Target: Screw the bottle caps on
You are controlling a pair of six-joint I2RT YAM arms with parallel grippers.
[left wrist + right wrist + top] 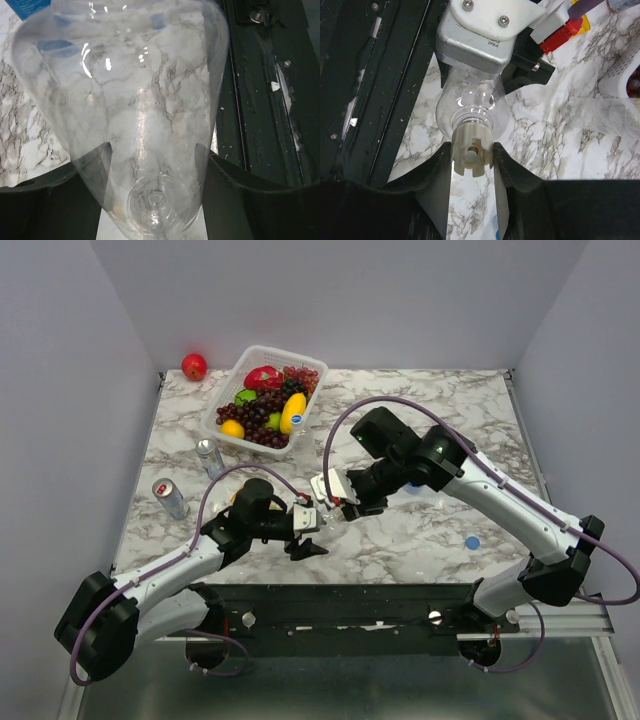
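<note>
My left gripper is shut on a colourless bottle, with its fingers on both sides of the body near the base. The bottle's neck points at my right gripper. In the right wrist view the right gripper is shut on a pale whitish cap that sits on the bottle's neck. A plain blue cap lies on the table at the right. A second clear bottle lies near the basket. A blue label shows at the left wrist view's top edge.
A white basket of fruit stands at the back left, with a red apple in the table's corner. Two slim silver cans stand on the left. The black base rail runs along the near edge.
</note>
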